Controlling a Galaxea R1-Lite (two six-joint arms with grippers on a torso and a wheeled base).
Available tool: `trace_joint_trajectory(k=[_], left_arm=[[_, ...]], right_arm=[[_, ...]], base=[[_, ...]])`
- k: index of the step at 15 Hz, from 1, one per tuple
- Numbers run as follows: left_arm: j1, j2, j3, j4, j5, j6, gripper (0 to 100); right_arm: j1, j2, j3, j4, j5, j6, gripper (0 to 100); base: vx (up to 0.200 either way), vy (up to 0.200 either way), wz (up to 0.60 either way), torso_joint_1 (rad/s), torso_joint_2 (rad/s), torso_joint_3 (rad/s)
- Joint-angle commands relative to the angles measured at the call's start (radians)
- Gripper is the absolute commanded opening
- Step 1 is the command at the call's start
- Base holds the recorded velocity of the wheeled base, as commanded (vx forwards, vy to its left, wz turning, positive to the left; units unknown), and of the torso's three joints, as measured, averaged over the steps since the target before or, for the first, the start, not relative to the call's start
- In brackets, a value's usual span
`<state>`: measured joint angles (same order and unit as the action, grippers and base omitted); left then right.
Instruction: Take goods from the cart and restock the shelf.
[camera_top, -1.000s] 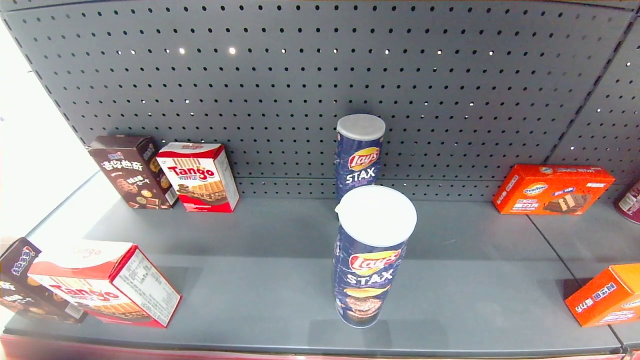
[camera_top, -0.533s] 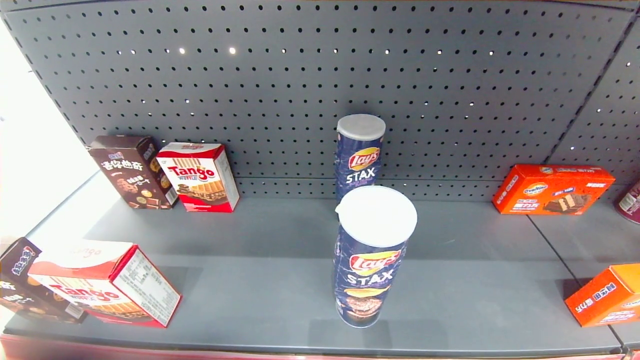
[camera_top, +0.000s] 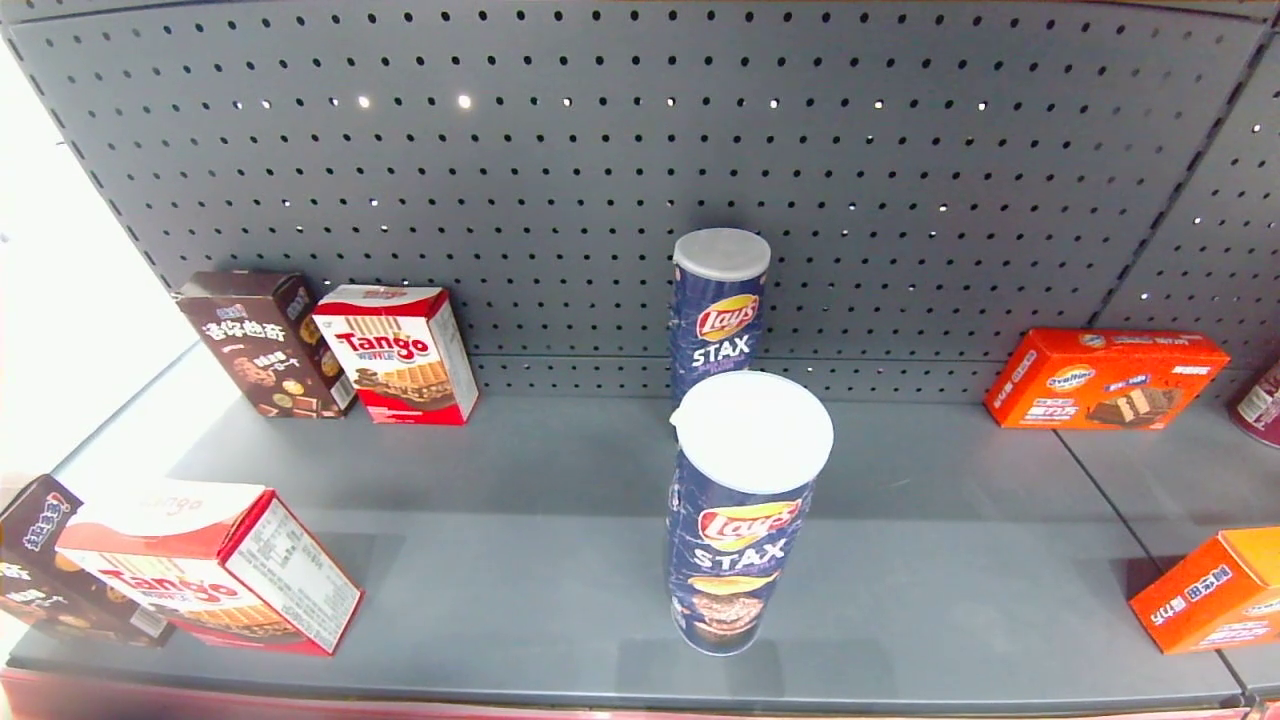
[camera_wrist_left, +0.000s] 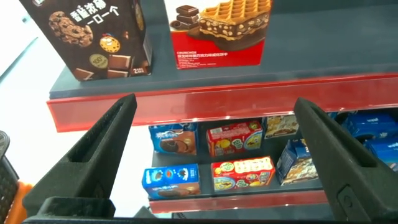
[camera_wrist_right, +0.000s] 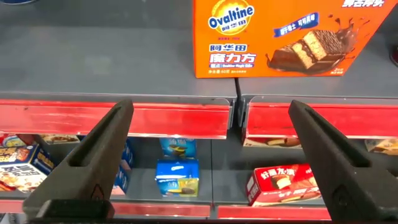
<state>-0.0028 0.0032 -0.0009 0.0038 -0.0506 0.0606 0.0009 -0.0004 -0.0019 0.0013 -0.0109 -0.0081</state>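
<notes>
Two tall dark-blue chip cans with white lids stand on the grey shelf (camera_top: 950, 570), one near the front (camera_top: 745, 520) and one at the pegboard (camera_top: 720, 305). My left gripper (camera_wrist_left: 216, 106) is open and empty, in front of the shelf's red front edge (camera_wrist_left: 186, 106), below a brown cookie box (camera_wrist_left: 93, 34) and a red wafer box (camera_wrist_left: 217, 31). My right gripper (camera_wrist_right: 211, 107) is also open and empty, facing the red edge (camera_wrist_right: 174, 118) below an orange chocolate box (camera_wrist_right: 283, 37).
At the shelf's left stand a brown box (camera_top: 265, 340) and a red wafer box (camera_top: 400, 350) at the back, and another wafer box (camera_top: 210, 565) in front. Orange boxes (camera_top: 1105, 378) (camera_top: 1205, 590) sit at the right. Lower shelves hold several small packs (camera_wrist_left: 239, 137) (camera_wrist_right: 177, 174).
</notes>
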Motion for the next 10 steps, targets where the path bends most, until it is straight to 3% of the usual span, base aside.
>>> trace_joint_trajectory(k=[1,4,5,8,10], left_arm=[[0.000,0.000,-0.001,0.001,0.014,-0.004,100],[0.000,0.000,0.001,0.001,0.017,-0.002,100],[0.001,0.000,0.001,-0.001,0.006,0.001,100],[0.001,0.001,-0.001,-0.001,0.014,-0.042,100],[0.001,0.001,-0.001,-0.001,0.011,-0.038,100]], right_arm=[[0.001,0.002,0.000,0.002,0.002,-0.003,100],[0.001,0.002,0.000,-0.001,0.000,-0.001,100],[0.001,0.002,0.000,-0.001,0.000,-0.001,100],[0.001,0.002,0.000,-0.001,0.000,0.000,100],[0.001,0.002,0.000,-0.001,0.000,0.002,100]], base=[[0.000,0.000,0.00,0.000,0.00,0.000],[0.000,0.000,0.00,0.000,0.00,0.000],[-0.200,0.000,0.00,0.012,0.00,0.002],[0.000,0.000,0.00,0.000,0.00,0.000],[0.000,0.000,0.00,0.000,0.00,0.000]])
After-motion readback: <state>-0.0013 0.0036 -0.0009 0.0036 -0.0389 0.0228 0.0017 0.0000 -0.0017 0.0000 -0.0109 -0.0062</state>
